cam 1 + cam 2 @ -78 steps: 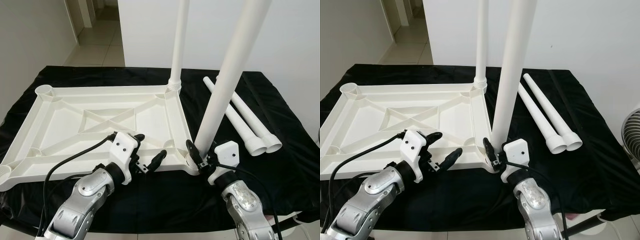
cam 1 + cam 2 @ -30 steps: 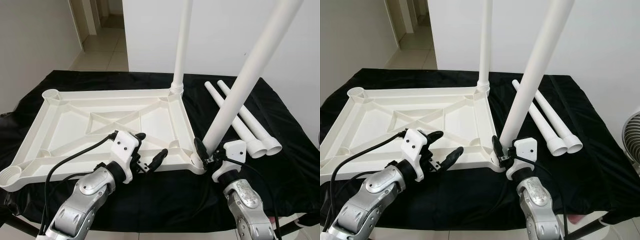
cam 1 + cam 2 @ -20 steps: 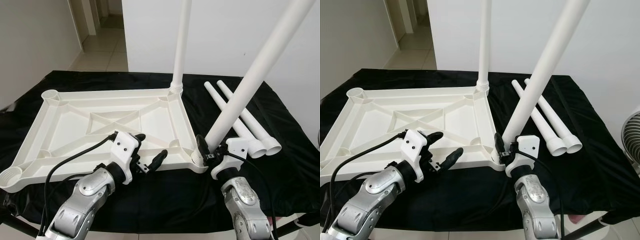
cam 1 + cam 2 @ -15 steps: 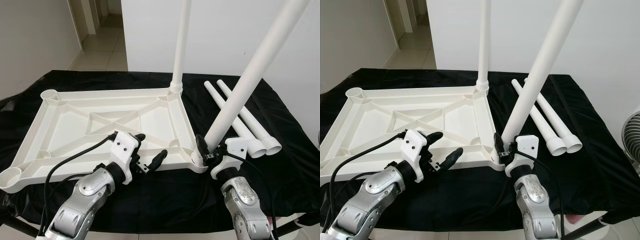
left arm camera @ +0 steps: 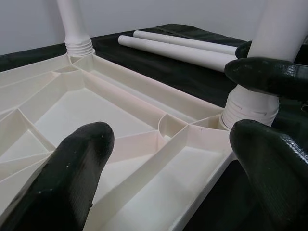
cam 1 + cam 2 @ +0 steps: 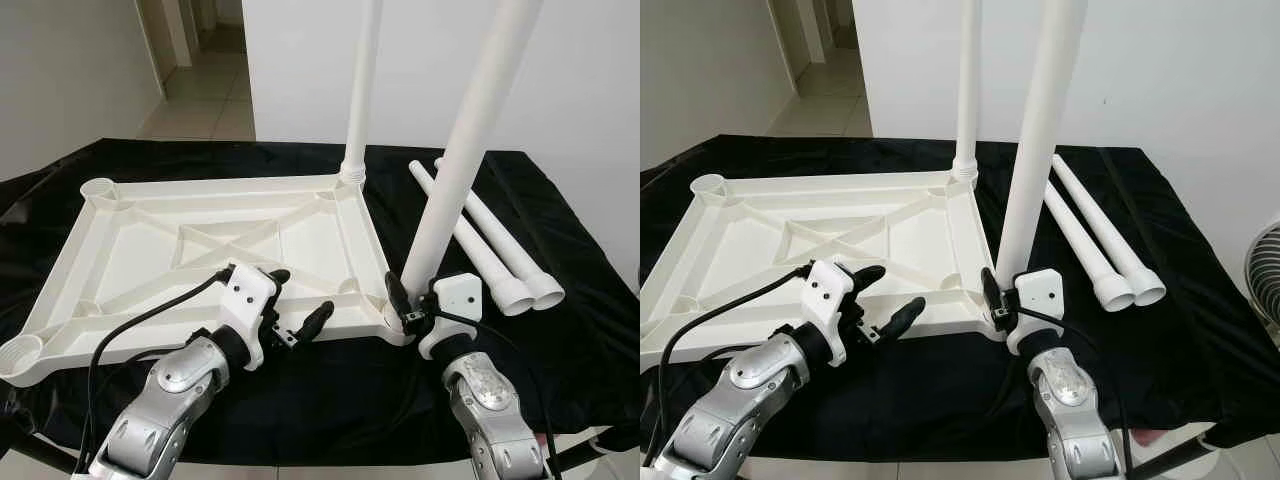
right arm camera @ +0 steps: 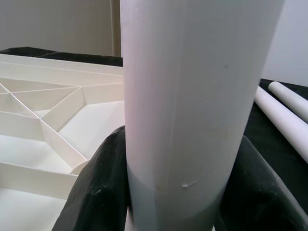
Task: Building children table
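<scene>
At the near right corner of the upturned tabletop: the right gripper (image 6: pixel 407 308) clamps the foot of a white leg (image 6: pixel 462 150), its black fingers (image 7: pixel 105 187) pressed on both sides of the tube just above the ribbed end.
Key relation: that ribbed end sits at, or in, the corner socket (image 5: pixel 248 111); how deep it is seated I cannot tell. The leg's long axis runs up from the gripper, leaning slightly away to the right, not quite parallel with the fitted leg (image 6: pixel 361 90) standing at the far right corner.
Judgement: the next move looks like bringing the tube plumb over the socket and pressing or twisting it down; a lean at the top could jam it.
Tabletop (image 6: pixel 140 240): lies underside up on the black-covered bench (image 6: pixel 560 330), ribs showing, with open sockets at its two left corners.
Left gripper (image 6: pixel 299 304): hovers over the tabletop's near edge, left of the held leg, fingers spread wide and empty; well placed to steady the frame.
Spare legs (image 6: pixel 478 240): two lie side by side on the bench's right side, flared ends toward the near edge, well apart from both grippers.
Nearer arm: the right, already on the leg.
Right arm pose: forearm rises steeply from the bench's near edge, wrist tipped toward the corner.
</scene>
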